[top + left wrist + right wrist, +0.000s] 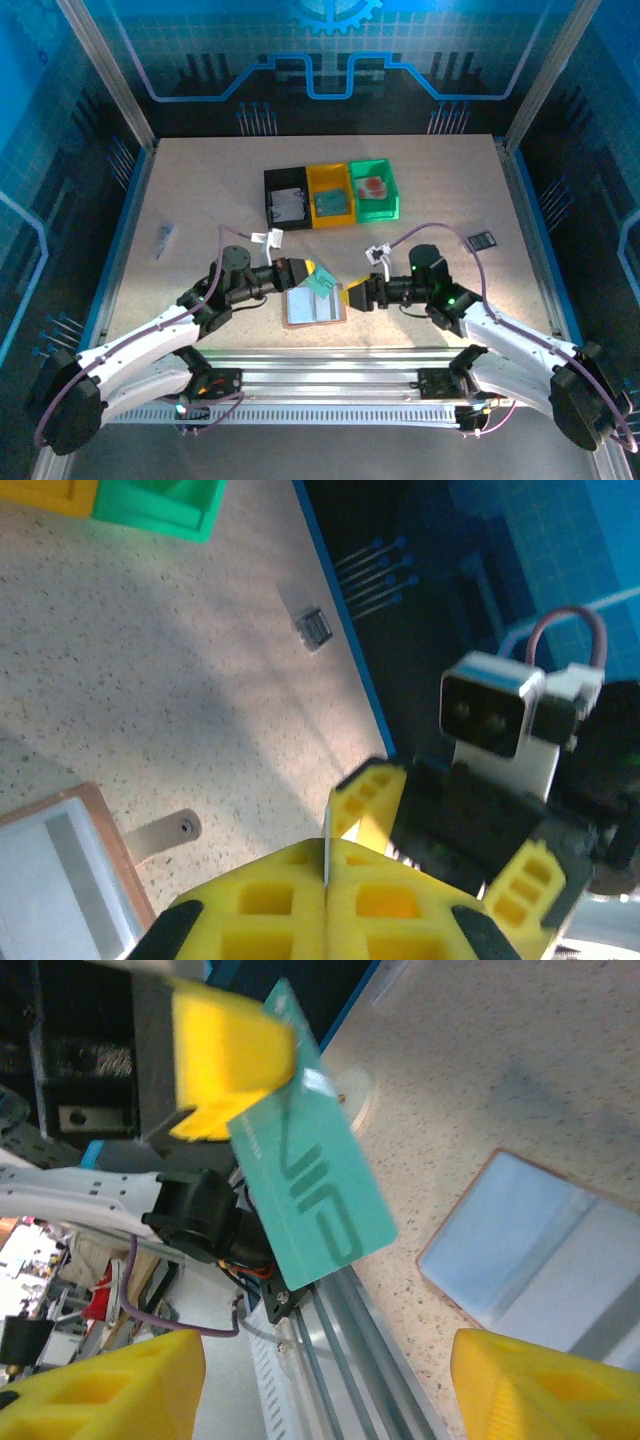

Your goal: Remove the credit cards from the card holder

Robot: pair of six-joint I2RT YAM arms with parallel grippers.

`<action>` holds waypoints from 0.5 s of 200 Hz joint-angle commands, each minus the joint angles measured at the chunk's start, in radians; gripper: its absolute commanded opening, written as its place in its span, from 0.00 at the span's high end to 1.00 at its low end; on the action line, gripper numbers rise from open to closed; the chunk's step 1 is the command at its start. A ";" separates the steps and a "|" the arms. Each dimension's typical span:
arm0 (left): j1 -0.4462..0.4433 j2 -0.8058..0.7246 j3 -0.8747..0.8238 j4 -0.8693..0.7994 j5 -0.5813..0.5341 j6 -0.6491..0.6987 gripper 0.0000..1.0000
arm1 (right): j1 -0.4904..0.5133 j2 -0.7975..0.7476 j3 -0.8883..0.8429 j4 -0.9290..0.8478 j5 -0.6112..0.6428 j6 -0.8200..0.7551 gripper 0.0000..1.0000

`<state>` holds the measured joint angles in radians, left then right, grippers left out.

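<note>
Left gripper [305, 270] pinches one teal credit card [315, 1175]; right gripper [351, 294] gapes beside one opened card holder [313, 307].

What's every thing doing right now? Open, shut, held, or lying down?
left gripper: shut on the teal card
teal card: held up, clear of the card holder
right gripper: open, holding nothing
card holder: lying open on the table
green bin: reddish thing inside
yellow bin: teal thing inside
black bin: pale thing inside
</note>
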<state>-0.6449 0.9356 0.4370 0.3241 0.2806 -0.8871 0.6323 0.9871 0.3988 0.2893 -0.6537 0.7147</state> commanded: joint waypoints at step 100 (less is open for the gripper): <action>-0.035 0.011 -0.052 0.167 -0.073 -0.072 1.00 | 0.141 0.179 -0.027 0.541 0.238 0.131 0.55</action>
<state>-0.6701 0.9432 0.4061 0.4484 0.2226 -0.9447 0.7536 1.1568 0.3702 0.7025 -0.4664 0.8436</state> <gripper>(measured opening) 0.048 0.503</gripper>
